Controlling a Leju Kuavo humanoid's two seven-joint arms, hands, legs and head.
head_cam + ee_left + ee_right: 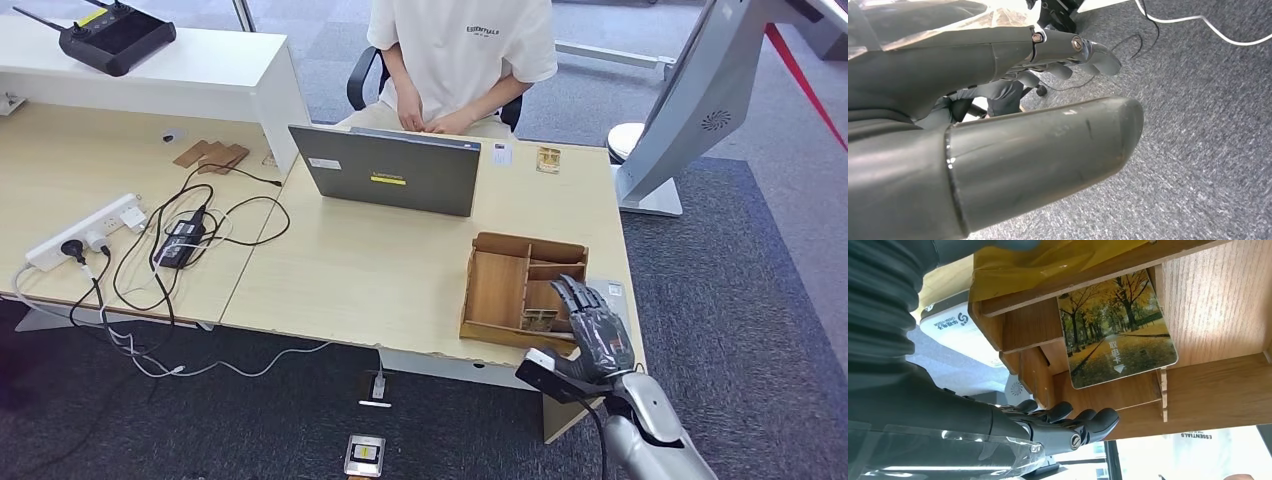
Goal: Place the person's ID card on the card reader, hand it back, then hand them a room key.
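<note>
Pale wooden desk (380, 280) is carrying one wooden organiser tray (500, 290), and the right hand (598, 325) is hovering over its near compartment, fingers apart and holding nothing. Just left of the fingers one room key card (1118, 335) is propped upright; thin, stiff and slick, it probably wants pinching by an edge. Left hand (998, 150) is hanging over carpet, its grasp empty

Right hand (598, 325): raised at near right on its silver arm, fingers (1083, 422) extended forward, apart, empty. Left hand (998, 125): hanging low (fingers (1088, 52) loosely extended), empty.
</note>
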